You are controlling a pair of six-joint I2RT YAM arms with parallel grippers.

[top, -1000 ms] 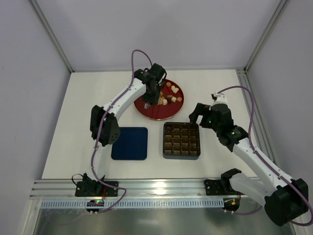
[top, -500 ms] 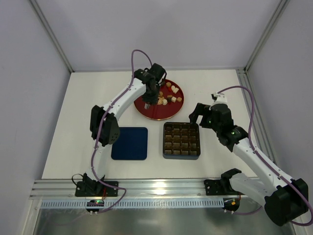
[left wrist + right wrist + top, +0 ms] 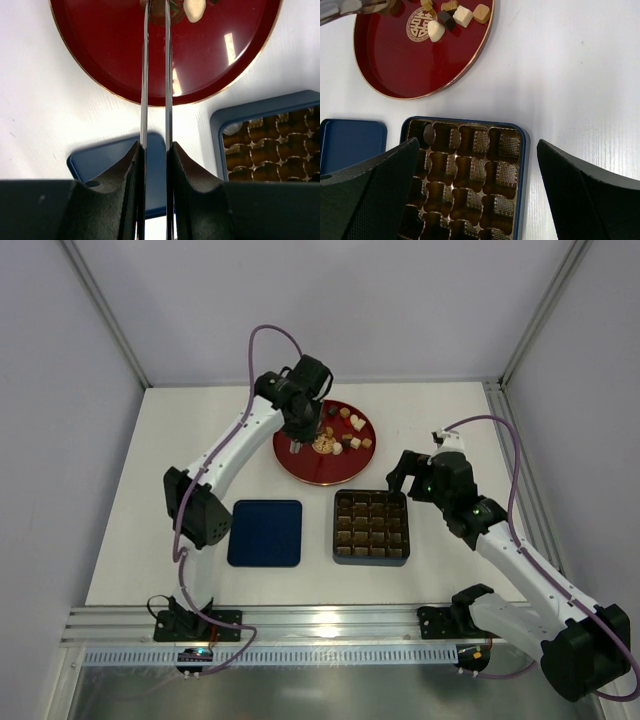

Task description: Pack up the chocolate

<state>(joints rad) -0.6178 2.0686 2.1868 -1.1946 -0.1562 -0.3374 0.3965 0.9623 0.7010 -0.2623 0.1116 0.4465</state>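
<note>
Well, left gripper point(image 3: 156, 6): thin fingers drawn close with a slim gap between them. The tips are cut off at the top edge, so I cannot tell whether they pinch anything.
Beneath it: red plate point(image 3: 395, 65), left part.
Chocolate point(image 3: 454, 15): loose pieces on the plate's far right part.
Lone piece point(image 3: 429, 134): in a corner compartment of the tray point(image 3: 522, 150), colour unclear.
Right gripper point(image 3: 477, 150): spread wide, empty, above the tray.
Lid point(image 3: 265, 533): flat beside the tray.
</note>
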